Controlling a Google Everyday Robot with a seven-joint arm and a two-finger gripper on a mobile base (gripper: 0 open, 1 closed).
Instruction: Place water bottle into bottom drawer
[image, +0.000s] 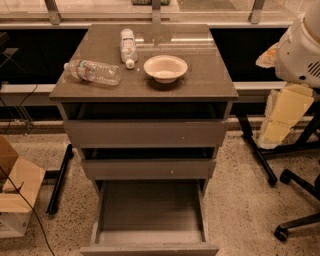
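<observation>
**While the drawer stands open, the bottle lies on top**

Since only one camera view is on offer, everything below comes from it.

The water bottle lies on its side at the front left of the cabinet top. Its long axis runs roughly left to right, the narrower neck end pointing toward the left edge and slightly back. Just behind and to its right is a shorter bottle with a white label, also lying down, and a pale bowl sits near the middle. None of the three touch.

The bottom drawer is pulled out toward the camera, its floor bare. The two drawers above it are only slightly ajar.

The gripper is in frame, fully open. Its pale fingers and a white rounded arm housing show at the right edge, level with the cabinet top.

From that side the bottle is the farthest item, well apart from the arm with the bowl between. Reaching it likely means crossing over the bowl, then closing across the bottle's short width, at right angles to its left-right axis. A round bottle may roll if nudged.
</observation>
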